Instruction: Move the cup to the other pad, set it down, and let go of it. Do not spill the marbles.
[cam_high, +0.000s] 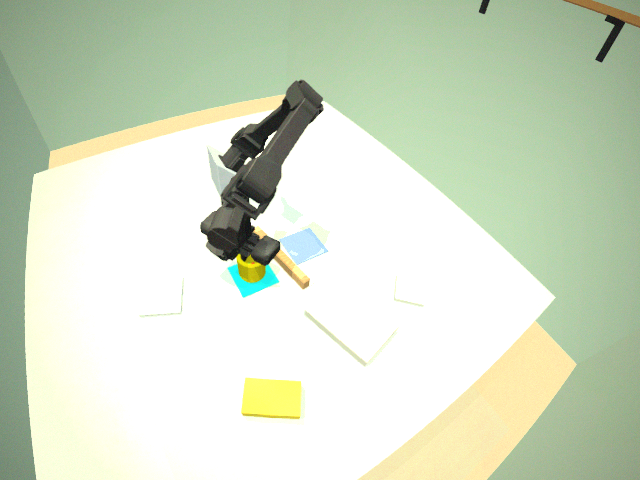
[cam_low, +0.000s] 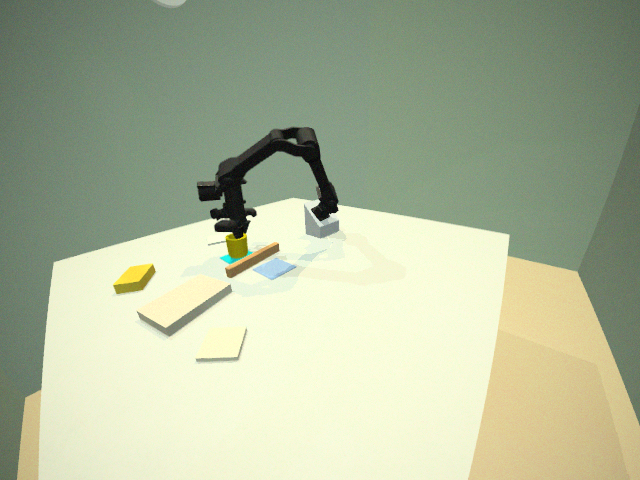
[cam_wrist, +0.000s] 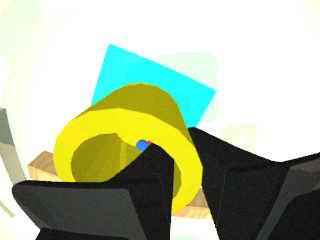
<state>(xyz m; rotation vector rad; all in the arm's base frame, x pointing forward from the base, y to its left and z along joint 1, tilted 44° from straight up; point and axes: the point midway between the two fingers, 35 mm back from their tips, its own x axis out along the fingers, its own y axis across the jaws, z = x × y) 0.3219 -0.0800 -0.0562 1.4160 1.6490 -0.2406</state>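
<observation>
A yellow cup stands upright on or just above the cyan pad; I cannot tell whether it touches. A blue and a red marble show inside it. My gripper is shut on the cup's rim, one finger inside and one outside. A light blue pad lies beyond a wooden bar that separates the two pads.
A yellow block lies near the front. A large pale slab and flat pale tiles lie on the white table. The arm's grey base stands at the back.
</observation>
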